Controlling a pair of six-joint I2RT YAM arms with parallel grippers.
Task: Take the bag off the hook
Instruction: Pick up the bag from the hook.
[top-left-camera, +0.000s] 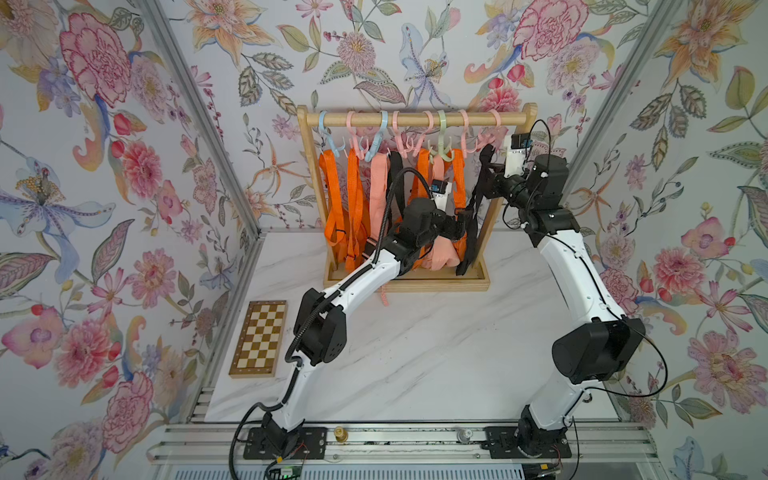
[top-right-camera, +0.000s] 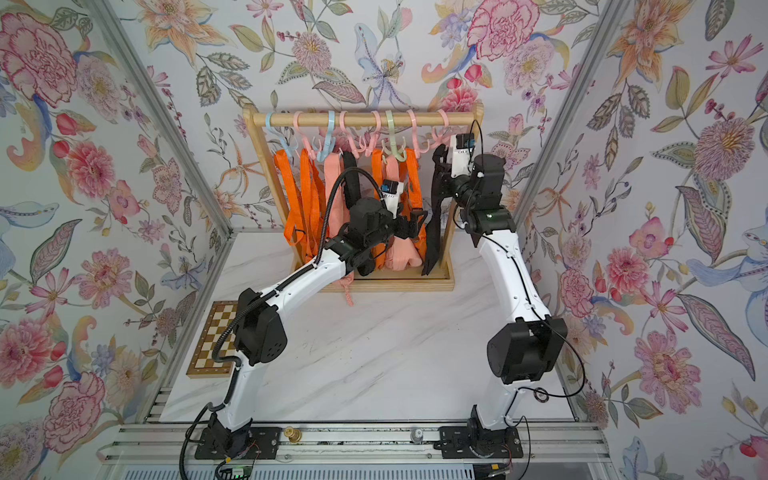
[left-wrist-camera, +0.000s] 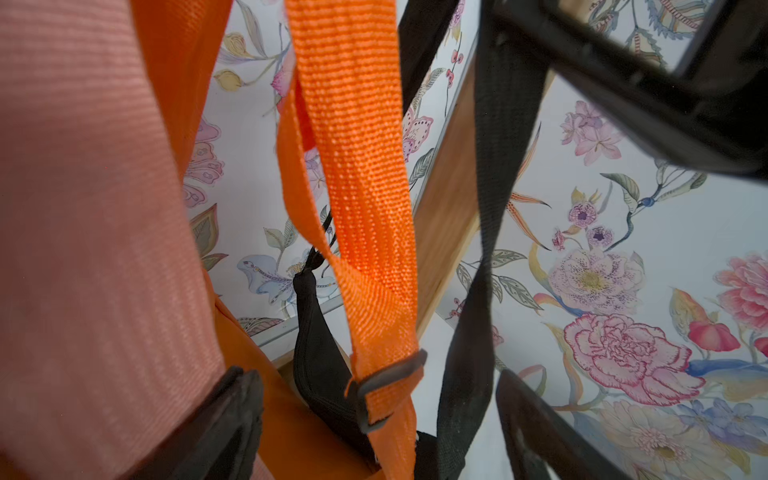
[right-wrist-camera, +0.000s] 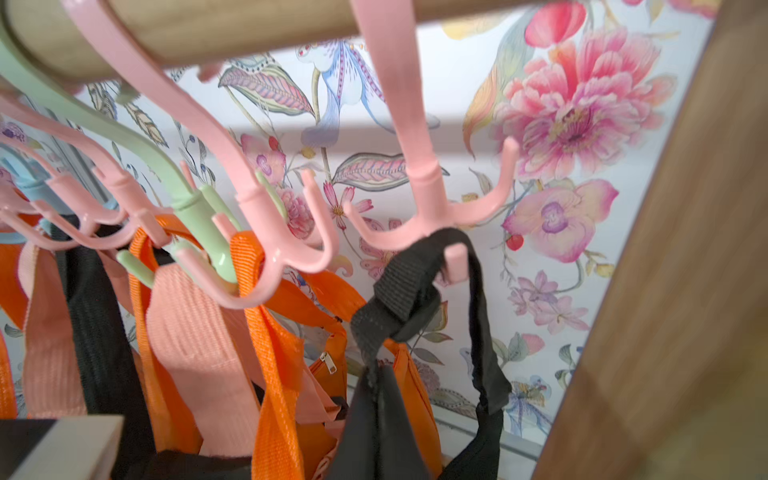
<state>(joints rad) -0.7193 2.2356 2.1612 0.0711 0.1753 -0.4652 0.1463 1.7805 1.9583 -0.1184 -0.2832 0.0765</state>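
At the rack's three-o'clock end, the right claw is pinching the strap of the black bag hanging on the pink hook; the left claw is gaping, empty. Next, presumably: lifting the strap over the prong.

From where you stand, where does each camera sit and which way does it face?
Top views: high above the table, looking down and back at the rack; left arm and right arm show.
Left wrist: on the left arm, facing an orange strap; its open fingers show.
Right wrist: on the right arm, looking up at a pink hook holding a black strap; its closed fingers show.
Shared: top views show that hook too.
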